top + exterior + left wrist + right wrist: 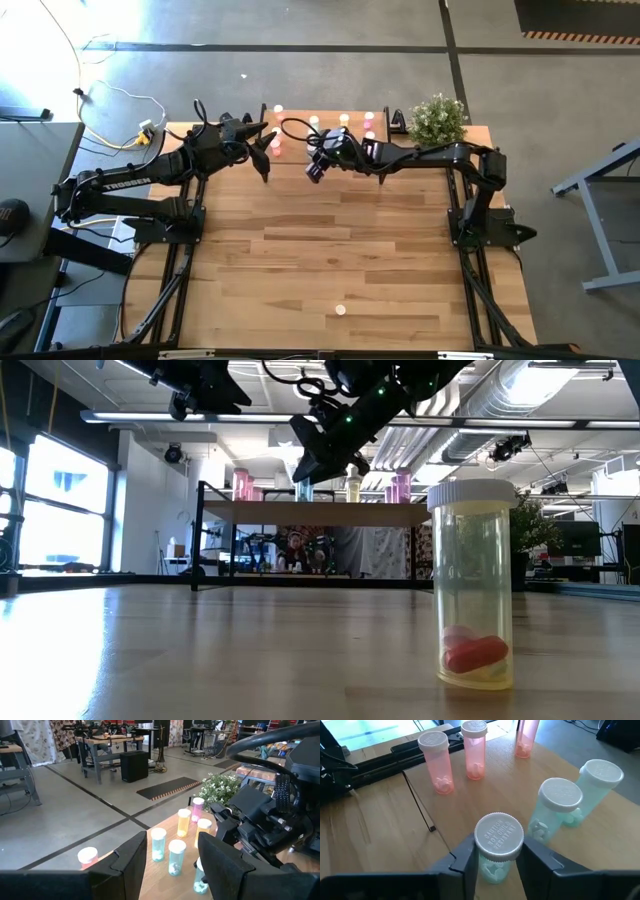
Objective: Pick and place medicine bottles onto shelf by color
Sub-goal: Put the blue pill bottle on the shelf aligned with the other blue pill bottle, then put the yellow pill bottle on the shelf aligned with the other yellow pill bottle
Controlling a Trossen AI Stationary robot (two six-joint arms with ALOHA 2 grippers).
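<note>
Most of the sorting looks done. On the low shelf with a light wooden top and thin black legs [300,512], at the far edge of the wooden bench [340,250], a row of small translucent medicine bottles with pale caps already stands grouped by colour. The right wrist view shows three pink ones [436,762] together on one side and green ones [557,810] on the other. The left wrist view adds yellow ones [184,822] toward the potted green plant [437,120].

The right pincer [492,862] hangs over the shelf with a green bottle with a white ridged cap [498,845] standing upright between its fingers, beside the other green ones. The fingers sit close on both sides of it, but whether they grip it or have just slackened cannot be told. By the look of it, this bottle is at the point of being set down in its group.

The left pincer [167,865] hovers near the left end of the shelf, its fingers parted and holding nothing.

At least one bottle is left: a yellow translucent bottle with a white cap and red contents [476,582] stands alone near the front edge of the bench, well apart from the shelf.
</note>
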